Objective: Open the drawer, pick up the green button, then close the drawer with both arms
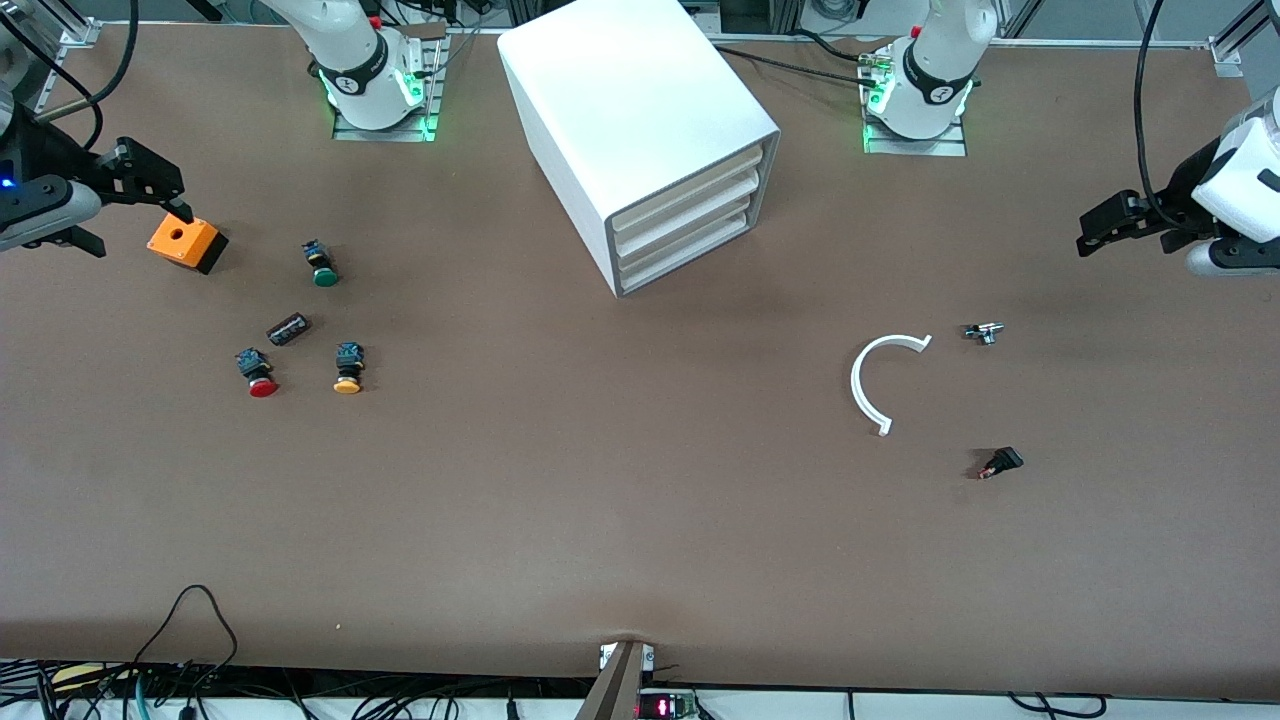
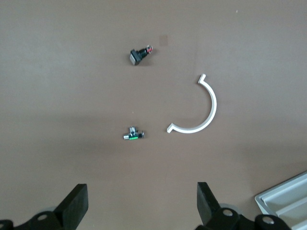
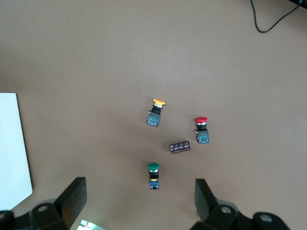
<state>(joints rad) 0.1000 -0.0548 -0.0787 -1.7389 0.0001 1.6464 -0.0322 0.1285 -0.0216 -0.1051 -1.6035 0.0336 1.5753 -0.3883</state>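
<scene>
The white cabinet (image 1: 640,110) stands at the table's middle, near the arms' bases. Its three cream drawer fronts are all shut; the drawer (image 1: 688,252) is the lowest one. The green-capped button (image 1: 322,265) lies on the table toward the right arm's end, outside the cabinet. It also shows in the right wrist view (image 3: 153,175), between the fingers and below them. My right gripper (image 1: 140,228) (image 3: 139,196) is open and empty, up in the air beside an orange box (image 1: 186,243). My left gripper (image 1: 1125,240) (image 2: 142,201) is open and empty, up over the left arm's end of the table.
A red-capped button (image 1: 260,373), a yellow-capped button (image 1: 347,368) and a small dark part (image 1: 288,328) lie near the green one. A white C-shaped ring (image 1: 875,380), a small metal fitting (image 1: 983,332) and a black switch (image 1: 1002,462) lie toward the left arm's end.
</scene>
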